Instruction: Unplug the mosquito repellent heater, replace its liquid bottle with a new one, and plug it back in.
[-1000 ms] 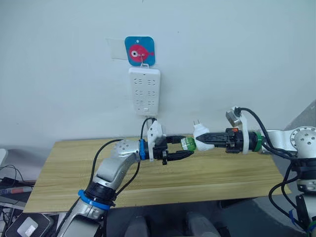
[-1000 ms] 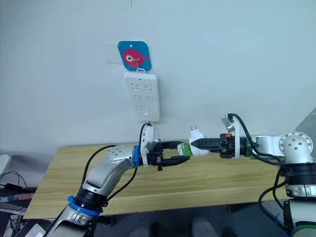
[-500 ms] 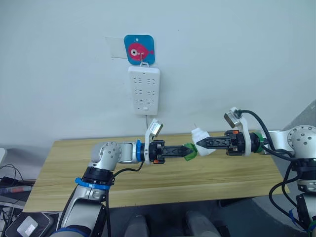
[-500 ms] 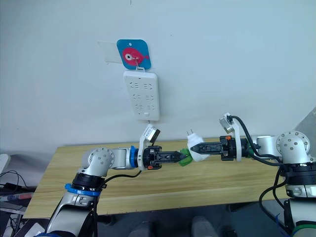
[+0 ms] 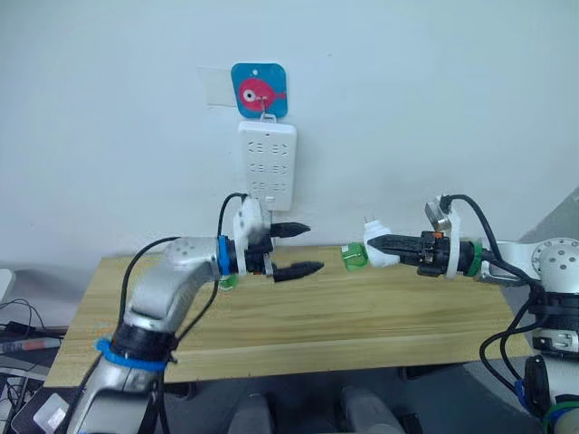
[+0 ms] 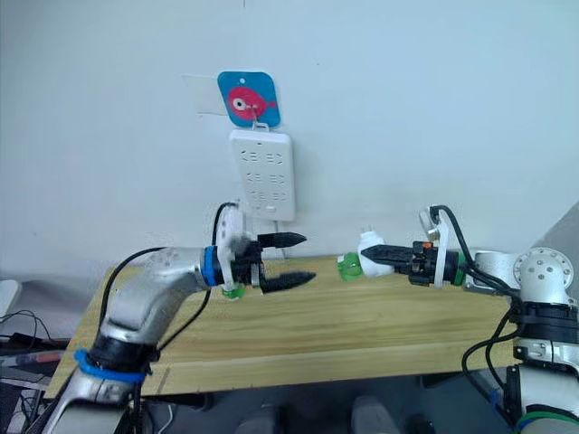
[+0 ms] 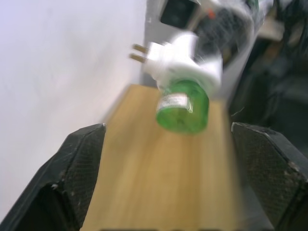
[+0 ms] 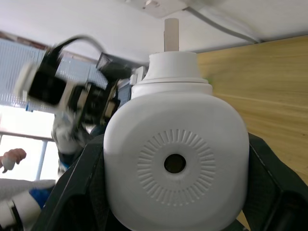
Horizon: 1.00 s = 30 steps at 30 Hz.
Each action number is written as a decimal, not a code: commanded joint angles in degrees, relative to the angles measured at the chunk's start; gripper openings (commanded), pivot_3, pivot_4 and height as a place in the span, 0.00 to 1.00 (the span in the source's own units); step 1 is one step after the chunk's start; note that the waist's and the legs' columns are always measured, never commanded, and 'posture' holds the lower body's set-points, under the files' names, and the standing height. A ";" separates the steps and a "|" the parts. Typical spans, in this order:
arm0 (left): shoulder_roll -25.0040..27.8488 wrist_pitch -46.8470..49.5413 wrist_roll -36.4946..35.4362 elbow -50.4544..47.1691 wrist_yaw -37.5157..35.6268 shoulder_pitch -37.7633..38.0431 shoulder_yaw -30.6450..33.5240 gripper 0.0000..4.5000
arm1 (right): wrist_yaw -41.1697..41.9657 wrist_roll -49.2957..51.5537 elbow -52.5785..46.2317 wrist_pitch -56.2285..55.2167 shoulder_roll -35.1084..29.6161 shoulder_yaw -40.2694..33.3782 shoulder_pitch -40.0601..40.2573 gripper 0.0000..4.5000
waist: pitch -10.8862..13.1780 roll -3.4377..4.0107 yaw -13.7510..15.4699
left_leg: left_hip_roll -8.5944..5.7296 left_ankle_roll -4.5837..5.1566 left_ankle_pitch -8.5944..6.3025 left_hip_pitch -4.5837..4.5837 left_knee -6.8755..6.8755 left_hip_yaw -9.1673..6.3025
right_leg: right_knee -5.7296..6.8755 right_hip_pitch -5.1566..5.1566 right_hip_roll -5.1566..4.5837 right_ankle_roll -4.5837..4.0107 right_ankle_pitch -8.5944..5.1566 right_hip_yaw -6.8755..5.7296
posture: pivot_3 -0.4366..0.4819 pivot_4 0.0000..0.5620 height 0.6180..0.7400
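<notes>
From the left eye, my left claw (image 5: 296, 249) has let go of the green bottle (image 5: 352, 259) and pulled back toward the strip (image 5: 267, 165), its fingers now spread wide and empty. My right claw (image 5: 375, 247) holds the heater (image 5: 376, 250) above the counter (image 5: 362, 316), right of the strip, with the bottle still in it. So I judge the twist is unfinished, or I am regripping. I count one heater, one strip, one fish hook plate (image 5: 259, 90).

From the right eye, a second green thing (image 6: 232, 292) lies on the counter under my left wrist, perhaps a bottle or cap; I cannot tell which.

Left wrist: one heater (image 7: 183, 53), two prongs (image 7: 138, 53), one bottle (image 7: 183, 107) hanging between my wide fingers (image 7: 72, 168), not touched.

Right wrist: the heater (image 8: 175, 159) is clamped, one vent hole (image 8: 174, 163) facing me
</notes>
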 commanded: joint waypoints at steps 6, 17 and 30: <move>-6.90 -45.02 27.58 10.25 18.35 1.76 -4.13 0.99 | -7.71 9.21 -1.67 0.95 2.56 -3.87 1.03 0.67 | -0.01 0.00 0.65 | -0.05 0.01 0.00 0.03 0.10 0.06 | 0.05 0.06 -0.05 0.09 0.05 0.04 | 0.40 0.15 1.00; -9.61 -54.99 39.16 23.91 33.12 -4.67 -6.34 0.99 | -16.12 23.76 -3.76 -3.68 -0.10 1.12 3.14 0.67 | -0.02 0.02 -0.14 | -0.08 0.08 -0.04 -0.01 0.13 0.09 | 0.07 0.05 -0.08 0.18 0.09 0.04 | 0.38 0.16 1.00; -8.99 -57.94 38.57 27.79 36.01 -8.12 -8.46 0.50 | -19.02 32.31 -6.76 -10.59 -4.66 7.59 5.58 0.67 | -0.02 0.02 -0.17 | -0.08 0.08 -0.04 -0.01 0.17 0.06 | 0.11 0.07 -0.07 0.18 0.09 0.02 | 0.37 0.17 1.00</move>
